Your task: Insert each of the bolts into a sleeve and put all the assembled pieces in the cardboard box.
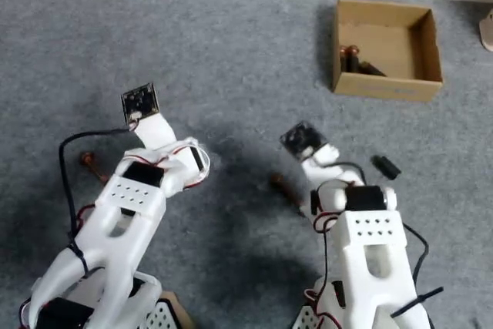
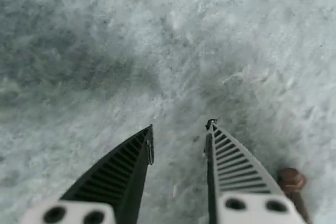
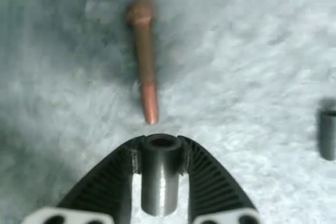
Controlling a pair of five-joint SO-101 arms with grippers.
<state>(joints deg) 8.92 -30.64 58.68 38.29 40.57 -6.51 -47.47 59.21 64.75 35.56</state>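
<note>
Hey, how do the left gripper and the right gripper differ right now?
The left gripper is open and empty; the right gripper is shut on a dark sleeve. A bolt lies to the outside of one left gripper finger, while a second bolt lies just ahead of the right gripper's tips, roughly in line with the sleeve. Both have black ribbed fingers and hang over the grey carpet.

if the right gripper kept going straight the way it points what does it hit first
Probably the copper bolt, whose tip lies just ahead of the sleeve held in the right gripper, roughly in line. Height is unclear, so it might pass over.
</note>
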